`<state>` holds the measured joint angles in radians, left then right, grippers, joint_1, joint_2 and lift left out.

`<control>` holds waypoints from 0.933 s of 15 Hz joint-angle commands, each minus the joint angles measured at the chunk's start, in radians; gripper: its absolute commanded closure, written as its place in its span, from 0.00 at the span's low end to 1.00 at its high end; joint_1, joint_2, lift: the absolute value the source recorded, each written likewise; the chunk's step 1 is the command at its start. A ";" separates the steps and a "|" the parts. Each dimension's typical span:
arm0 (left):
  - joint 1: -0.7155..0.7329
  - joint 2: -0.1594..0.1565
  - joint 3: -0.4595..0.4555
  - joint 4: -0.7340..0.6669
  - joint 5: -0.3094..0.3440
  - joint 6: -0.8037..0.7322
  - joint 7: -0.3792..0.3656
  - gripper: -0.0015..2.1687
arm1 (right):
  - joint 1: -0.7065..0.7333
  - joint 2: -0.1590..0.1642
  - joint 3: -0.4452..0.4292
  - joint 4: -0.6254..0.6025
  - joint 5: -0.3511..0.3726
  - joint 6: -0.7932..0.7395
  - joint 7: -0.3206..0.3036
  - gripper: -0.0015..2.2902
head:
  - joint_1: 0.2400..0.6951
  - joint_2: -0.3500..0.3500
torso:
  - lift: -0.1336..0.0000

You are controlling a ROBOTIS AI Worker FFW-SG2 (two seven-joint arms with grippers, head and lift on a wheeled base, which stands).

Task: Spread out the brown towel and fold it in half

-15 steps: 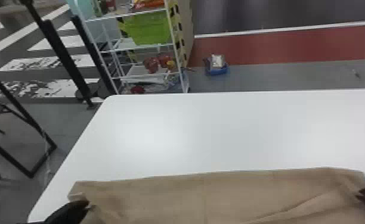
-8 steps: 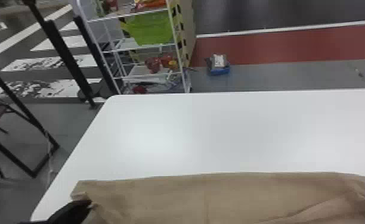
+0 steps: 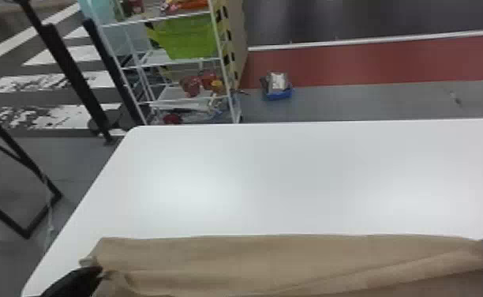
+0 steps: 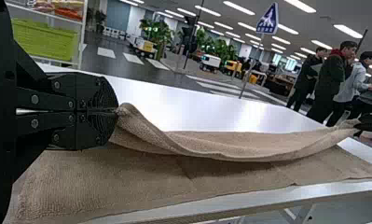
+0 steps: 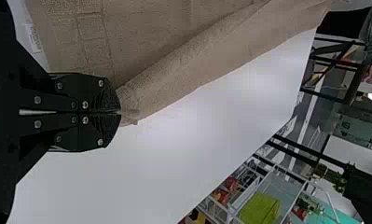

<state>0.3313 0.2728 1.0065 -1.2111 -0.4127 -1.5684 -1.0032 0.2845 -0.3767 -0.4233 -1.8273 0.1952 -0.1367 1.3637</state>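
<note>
Left gripper [image 3: 99, 271], creased brown towel [image 3: 276, 258]

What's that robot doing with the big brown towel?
The robot is folding the brown towel on the white table. Its left pincer pinches one end of an edge, and its right pincer pinches the other end. That edge is lifted and sags a little between them, while another part of the towel lies spread on the table underneath. So the fold looks about partway done, because the raised part has not been laid down flat yet.
</note>
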 commanded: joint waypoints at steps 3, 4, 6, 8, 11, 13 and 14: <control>0.000 0.000 -0.003 0.002 -0.003 -0.002 0.002 0.63 | 0.071 -0.010 0.037 0.002 0.033 -0.008 0.003 0.51 | 1.00 0.83 | 0.00; 0.000 0.000 -0.003 0.002 -0.003 -0.002 0.002 0.63 | 0.078 -0.011 0.043 0.005 0.036 -0.008 0.003 0.51 | 1.00 0.83 | 0.00; 0.000 0.000 -0.005 -0.001 -0.003 -0.002 0.002 0.63 | 0.082 -0.011 0.044 -0.006 0.035 -0.005 0.003 0.51 | 1.00 0.85 | 0.00; 0.000 0.000 -0.003 0.001 -0.005 -0.002 0.002 0.63 | 0.087 -0.011 0.037 -0.024 0.033 -0.002 0.003 0.51 | 1.00 0.86 | 0.00; 0.000 0.000 -0.002 0.001 -0.003 -0.002 0.002 0.63 | 0.087 -0.011 -0.025 -0.086 -0.013 0.029 0.003 0.51 | 1.00 0.86 | 0.00; 0.000 0.000 -0.002 0.001 -0.005 -0.002 0.002 0.63 | 0.117 -0.024 -0.048 -0.110 -0.023 0.053 0.003 0.51 | 1.00 0.83 | 0.00; 0.000 0.000 0.000 0.001 -0.005 -0.002 0.003 0.63 | 0.145 -0.027 -0.049 -0.115 -0.020 0.038 0.003 0.51 | 1.00 0.82 | 0.00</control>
<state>0.3313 0.2730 1.0052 -1.2104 -0.4171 -1.5684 -1.0016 0.3959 -0.3969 -0.4644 -1.9312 0.1748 -0.0906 1.3637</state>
